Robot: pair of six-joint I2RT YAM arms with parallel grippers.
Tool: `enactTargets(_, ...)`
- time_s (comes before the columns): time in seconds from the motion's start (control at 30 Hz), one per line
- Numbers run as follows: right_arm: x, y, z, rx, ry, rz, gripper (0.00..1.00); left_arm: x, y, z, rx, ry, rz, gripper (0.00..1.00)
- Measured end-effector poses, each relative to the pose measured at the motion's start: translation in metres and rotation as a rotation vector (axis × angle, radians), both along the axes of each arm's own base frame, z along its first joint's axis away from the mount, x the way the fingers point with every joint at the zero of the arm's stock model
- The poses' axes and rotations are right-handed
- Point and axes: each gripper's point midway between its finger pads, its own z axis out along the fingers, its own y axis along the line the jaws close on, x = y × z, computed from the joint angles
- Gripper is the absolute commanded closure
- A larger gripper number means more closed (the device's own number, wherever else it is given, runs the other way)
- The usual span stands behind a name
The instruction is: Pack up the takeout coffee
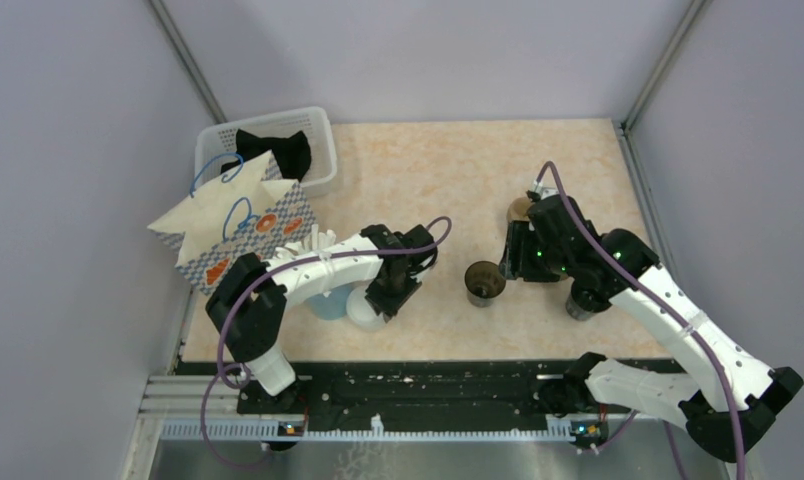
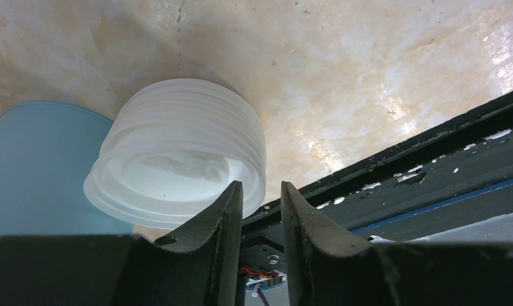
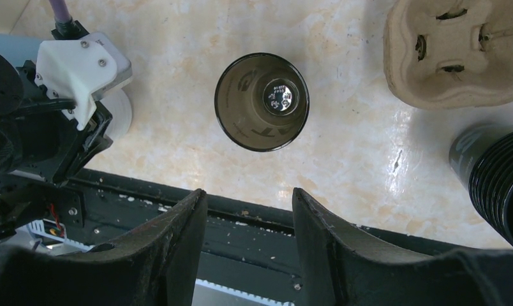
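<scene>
**Arms at lids and open cup**
Left gripper [image 2: 261,186] at rim of translucent white plastic lid stack [image 2: 177,146], near left; jaws slightly apart, can't tell if pinching. Right gripper [image 3: 249,194] released, above lidless dark plastic cup [image 3: 261,102] mid-table. Can't tell where the lidded takeout coffee is.

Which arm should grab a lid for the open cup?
Left. The left jaws sit at the white lid stack; the right jaws hang open by the brown cup, away from the lids.
</scene>
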Motion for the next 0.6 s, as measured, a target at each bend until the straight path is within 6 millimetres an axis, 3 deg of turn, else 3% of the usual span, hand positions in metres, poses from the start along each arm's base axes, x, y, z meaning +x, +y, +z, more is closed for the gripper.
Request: enactTargets(0.6, 0.0005, 0.0014, 0.0007, 0.006, -0.002, 0.003, 0.48, -0.0016, 0.0019, -0.0063, 0.009, 0.015, -0.012, 0.89)
